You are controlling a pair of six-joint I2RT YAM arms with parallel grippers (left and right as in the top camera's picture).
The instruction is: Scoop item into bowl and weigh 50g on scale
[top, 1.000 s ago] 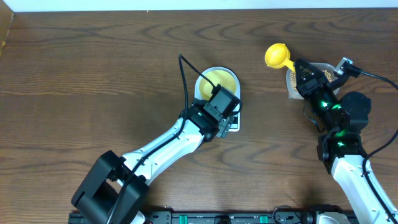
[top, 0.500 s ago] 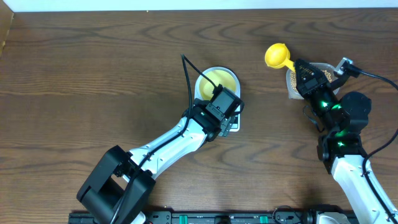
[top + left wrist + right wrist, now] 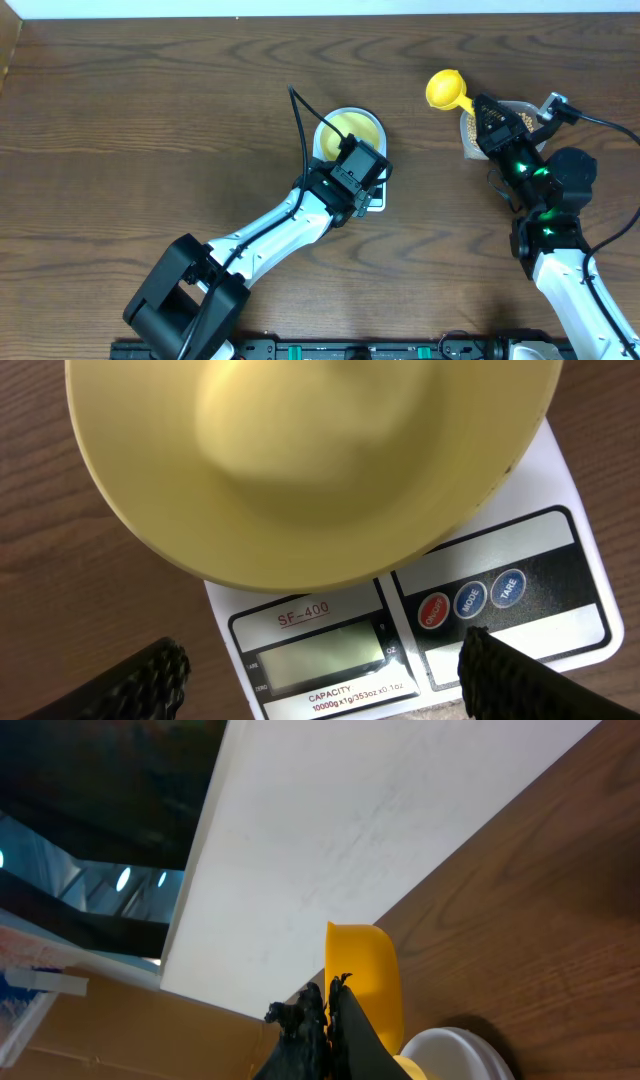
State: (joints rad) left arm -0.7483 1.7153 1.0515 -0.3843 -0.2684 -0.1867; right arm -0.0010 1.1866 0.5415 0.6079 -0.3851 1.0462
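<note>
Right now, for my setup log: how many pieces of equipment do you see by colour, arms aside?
Yellow: 2, the bowl and the scoop
White: 1, the scale
Clear: 1, the container
Total: 4

Pale-yellow round shallow plastic bowl [image 3: 300, 450] sits upright on the white flat rounded-rectangular digital scale [image 3: 330, 618], overhanging the platform; its interior reads plain yellow. The scale's grey display and three round buttons (red, blue, blue; MODE and TARE legible) lie along the near edge, digits unreadable. Small round tan beans [image 3: 467, 128] are heaped well right of the bowl, partly hidden.
</note>
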